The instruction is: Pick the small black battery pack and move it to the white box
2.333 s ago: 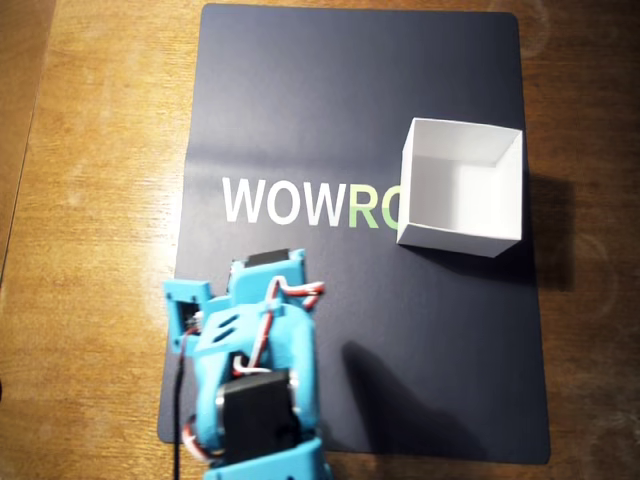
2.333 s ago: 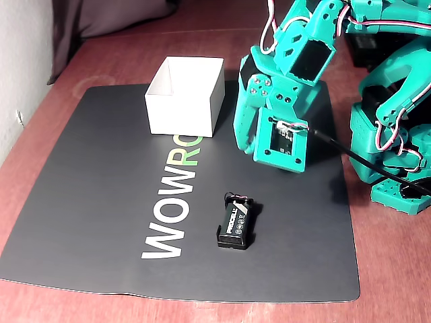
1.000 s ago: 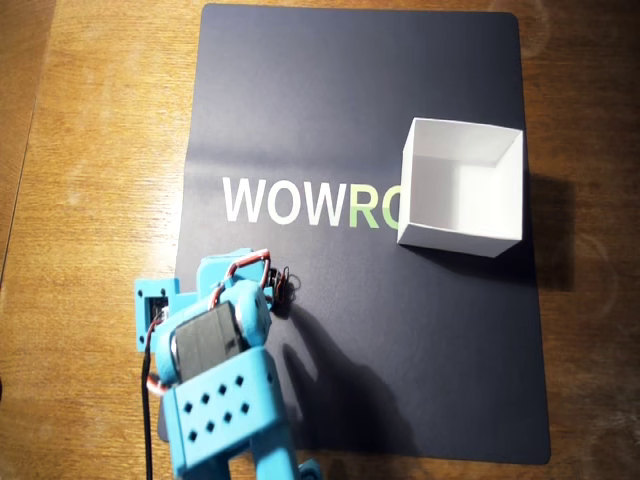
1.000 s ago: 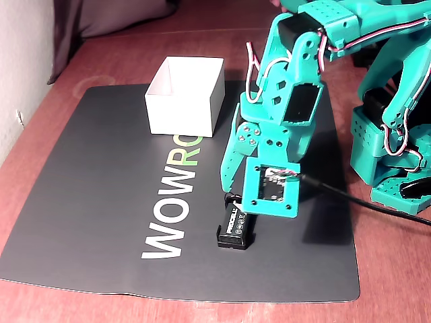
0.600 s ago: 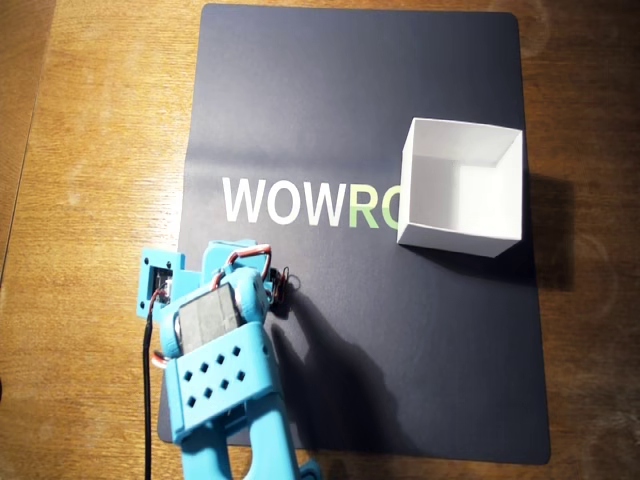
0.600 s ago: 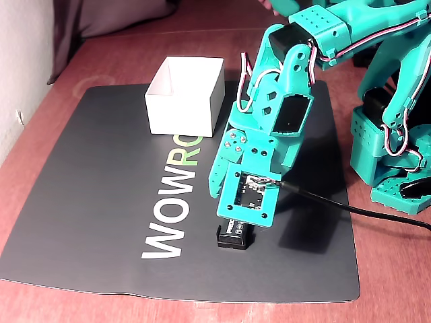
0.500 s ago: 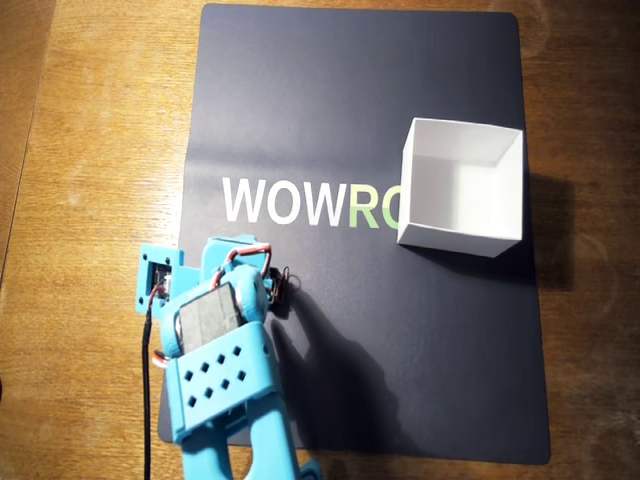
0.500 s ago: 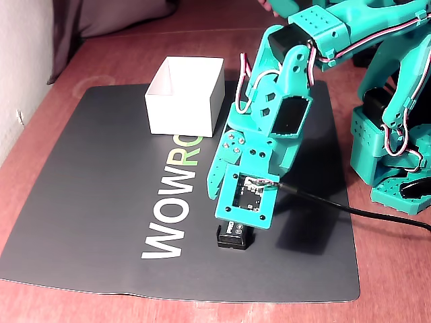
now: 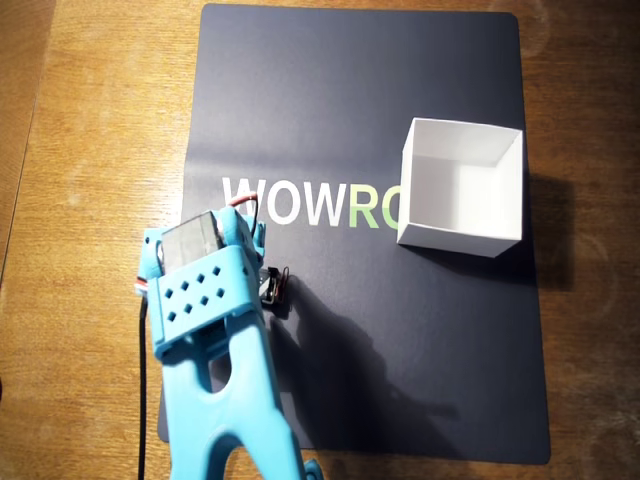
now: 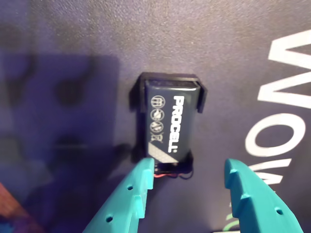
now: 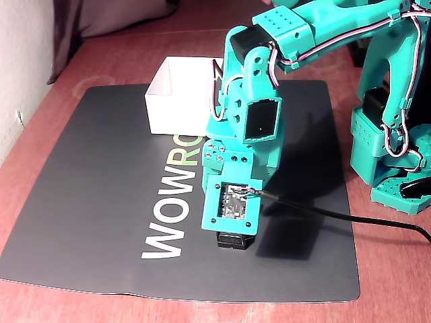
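Note:
The small black battery pack, a black holder with a PROCELL cell in it, lies flat on the dark mat. In the wrist view my gripper is open. Its two teal fingers stand just short of the pack's near end, one to each side, not touching it. In the overhead view my arm covers the pack, and only a dark corner with wires shows. The white box stands open and empty to the right on the mat. It also shows in the fixed view behind my arm.
The dark mat with WOWRO lettering lies on a wooden table. The arm's base stands at the right in the fixed view. A black cable runs across the mat's right part.

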Motion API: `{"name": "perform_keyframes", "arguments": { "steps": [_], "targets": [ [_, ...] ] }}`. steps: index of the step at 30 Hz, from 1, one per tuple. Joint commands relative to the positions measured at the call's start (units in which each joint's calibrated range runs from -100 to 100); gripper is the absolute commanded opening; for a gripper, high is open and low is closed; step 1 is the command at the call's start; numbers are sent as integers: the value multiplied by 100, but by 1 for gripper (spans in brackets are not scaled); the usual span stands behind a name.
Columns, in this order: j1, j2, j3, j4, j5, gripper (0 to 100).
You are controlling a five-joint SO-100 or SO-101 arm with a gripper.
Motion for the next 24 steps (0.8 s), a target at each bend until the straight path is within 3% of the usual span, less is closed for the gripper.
{"name": "perform_keyframes", "arguments": {
  "steps": [1,11,15,24],
  "targets": [
    [97,5,-293,194,-21,17],
    [601,-328,-293,264,88,18],
    [589,-337,-220,299,436,18],
    [495,-267,-184,264,463,18]
  ]
}}
